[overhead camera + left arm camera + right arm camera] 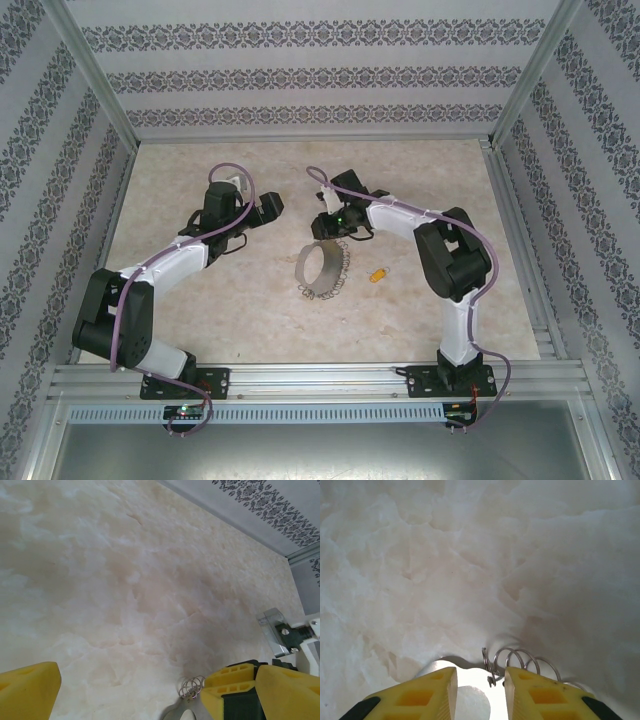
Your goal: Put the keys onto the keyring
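The right gripper [476, 692] is straddling the keyring [314, 262] rim, jaws narrowly apart and not visibly clamping, so it should be pinching the band right at the small loops [520, 659], the yellow key [377, 274] lying well outside them, while the left gripper [268, 208] is gaping wide.

I see the bench [250, 310] as smooth, matt marbled stone. The keyring [310, 266] is glossy metal, its loops thin wire. The key [377, 274] has an orange plastic head, and the jaws are matt yellow plastic.
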Available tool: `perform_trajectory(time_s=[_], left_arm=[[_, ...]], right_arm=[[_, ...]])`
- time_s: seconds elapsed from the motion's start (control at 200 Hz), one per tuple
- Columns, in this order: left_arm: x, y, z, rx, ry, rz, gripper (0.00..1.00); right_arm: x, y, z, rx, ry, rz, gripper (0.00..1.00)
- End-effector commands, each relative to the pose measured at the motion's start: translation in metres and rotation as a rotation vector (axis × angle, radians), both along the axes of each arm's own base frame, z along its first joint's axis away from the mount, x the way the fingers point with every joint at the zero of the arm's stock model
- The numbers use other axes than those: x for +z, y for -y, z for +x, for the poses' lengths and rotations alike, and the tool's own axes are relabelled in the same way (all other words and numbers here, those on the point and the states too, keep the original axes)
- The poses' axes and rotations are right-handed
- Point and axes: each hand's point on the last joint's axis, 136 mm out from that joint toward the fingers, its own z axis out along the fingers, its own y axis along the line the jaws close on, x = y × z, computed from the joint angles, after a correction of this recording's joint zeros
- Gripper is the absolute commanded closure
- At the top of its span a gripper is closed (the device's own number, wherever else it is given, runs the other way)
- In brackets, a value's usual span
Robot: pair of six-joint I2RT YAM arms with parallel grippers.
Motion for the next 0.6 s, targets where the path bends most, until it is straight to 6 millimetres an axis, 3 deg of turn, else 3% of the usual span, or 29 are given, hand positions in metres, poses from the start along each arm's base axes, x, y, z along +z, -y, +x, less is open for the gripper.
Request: perform_trajectory(time_s=[0.0,0.595], left_arm=[[0.008,-0.003,0.003,0.004,0.036,-0.034,0.0],[0.013,-0.003,0.001,-0.005,0.057,-0.041,0.0]], right_arm=[[-0.001,-0.012,-0.004,0.042,-0.007,0.005,0.7],[-0.016,-0.011,-0.01,0.045,-0.033,-0.009,0.77]])
